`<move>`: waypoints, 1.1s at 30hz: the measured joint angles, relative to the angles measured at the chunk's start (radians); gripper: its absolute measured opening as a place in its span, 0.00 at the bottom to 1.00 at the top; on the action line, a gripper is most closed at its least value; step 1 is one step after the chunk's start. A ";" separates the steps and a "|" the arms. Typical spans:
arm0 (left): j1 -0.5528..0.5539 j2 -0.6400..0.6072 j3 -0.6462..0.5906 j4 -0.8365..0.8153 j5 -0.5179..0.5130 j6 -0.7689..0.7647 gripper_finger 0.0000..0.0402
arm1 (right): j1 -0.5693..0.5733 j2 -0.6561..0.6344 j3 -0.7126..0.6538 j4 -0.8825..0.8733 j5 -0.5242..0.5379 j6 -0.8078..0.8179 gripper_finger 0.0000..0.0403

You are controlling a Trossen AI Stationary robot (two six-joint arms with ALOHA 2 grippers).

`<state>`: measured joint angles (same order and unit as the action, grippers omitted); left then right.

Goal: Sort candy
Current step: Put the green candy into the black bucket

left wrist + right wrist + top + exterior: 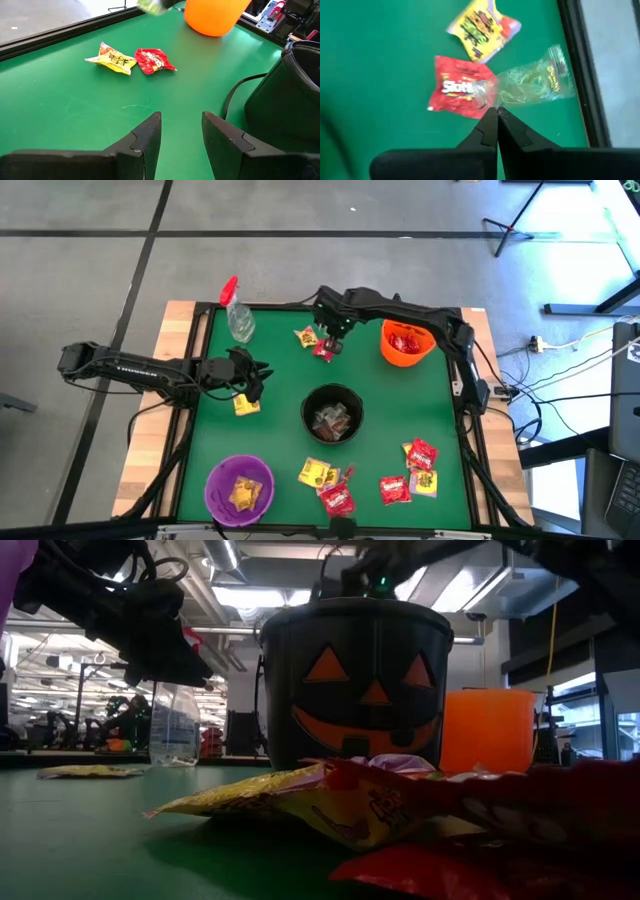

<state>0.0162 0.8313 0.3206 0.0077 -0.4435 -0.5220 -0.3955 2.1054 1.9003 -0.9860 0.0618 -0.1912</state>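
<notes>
Red and yellow candy packets lie flat on the green table: a yellow one (305,336) and a red one (323,351) near the far edge, a yellow one (246,405) at the left, and several along the near edge (338,500). My right gripper (331,333) hovers over the far pair, shut on a clear greenish packet (530,82). My left gripper (262,375) is open and raised above the table beside the left yellow packet. In the left wrist view it (181,120) faces the far pair (150,61). My right gripper (496,111) pinches the clear greenish packet between its two fingers by one end (490,97), coming from above. The rest of the packet sticks out beyond the fingertips, lifted clear above the red packet (457,90) and the green table.
An orange bowl (408,345) with red candy stands at the far right. A black pumpkin bucket (332,413) with dark candy is in the middle. A purple bowl (240,488) with yellow candy sits near left. A clear spray bottle (238,315) stands far left.
</notes>
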 joint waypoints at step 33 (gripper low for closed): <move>0.000 0.000 0.000 0.001 0.028 -0.018 0.33 | 0.225 -0.645 -0.813 0.332 -0.013 0.199 0.00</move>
<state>0.0162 0.8310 0.3210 0.0082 -0.4153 -0.5404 -0.1703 1.4605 1.0875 -0.6536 0.0493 0.0075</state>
